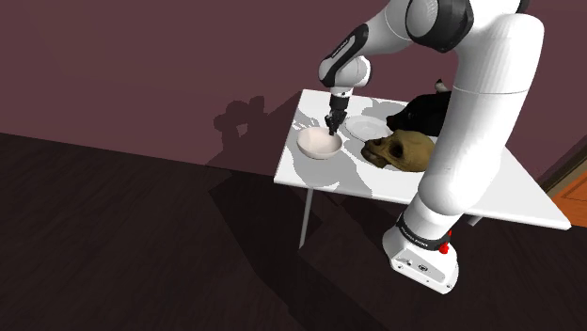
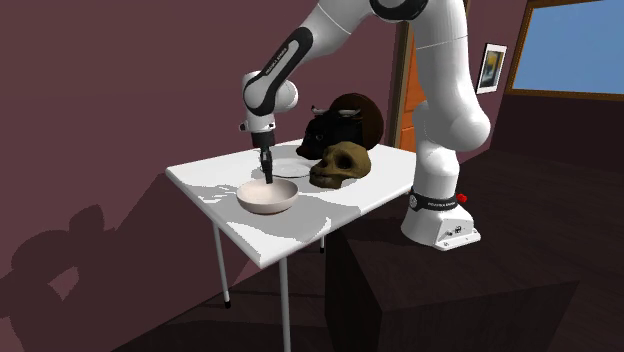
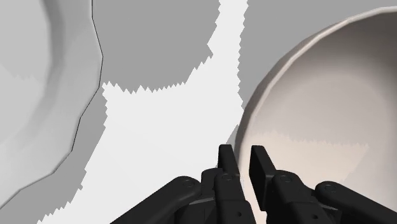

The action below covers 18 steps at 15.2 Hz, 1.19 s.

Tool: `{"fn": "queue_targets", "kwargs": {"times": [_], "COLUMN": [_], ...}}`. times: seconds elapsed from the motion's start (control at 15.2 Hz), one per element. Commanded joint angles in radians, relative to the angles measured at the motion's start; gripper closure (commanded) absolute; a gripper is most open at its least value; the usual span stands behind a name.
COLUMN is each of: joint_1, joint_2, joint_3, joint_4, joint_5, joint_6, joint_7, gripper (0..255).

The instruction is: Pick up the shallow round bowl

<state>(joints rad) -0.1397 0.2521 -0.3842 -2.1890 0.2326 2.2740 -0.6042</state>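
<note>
A shallow round white bowl [image 1: 319, 144] [image 2: 267, 199] [image 3: 331, 95] sits on the white table [image 1: 489, 197] [image 2: 210, 180], near its edge at the shoulder view's left. My black gripper [image 1: 330, 128] [image 2: 266, 179] [image 3: 243, 159] points straight down onto the bowl's rim. In the wrist view one finger stands outside the bowl wall and the other inside it, with the thin rim clasped between them. The bowl rests on the table.
A flat white plate [image 1: 367, 127] [image 2: 291, 165] lies just behind the bowl. Beside the plate are a brown skull [image 1: 400, 152] [image 2: 340, 165] and a black figure [image 1: 421, 113] [image 2: 325, 130]. The table is small, with thin legs and dark floor around it.
</note>
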Motion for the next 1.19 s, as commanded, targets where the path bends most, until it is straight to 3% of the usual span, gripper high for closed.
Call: {"fn": "queue_targets", "kwargs": {"times": [0.0, 0.2, 1.12], "joint_1": [0.000, -0.001, 0.015], "joint_2": [0.000, 0.004, -0.126], "joint_3": [0.000, 0.001, -0.021], "joint_4": [-0.001, 0.004, 0.052], "joint_5": [0.000, 0.001, -0.080], "joint_6": [0.000, -0.001, -0.163], "joint_7": [0.000, -0.001, 0.064], "gripper": [255, 255, 255]}}
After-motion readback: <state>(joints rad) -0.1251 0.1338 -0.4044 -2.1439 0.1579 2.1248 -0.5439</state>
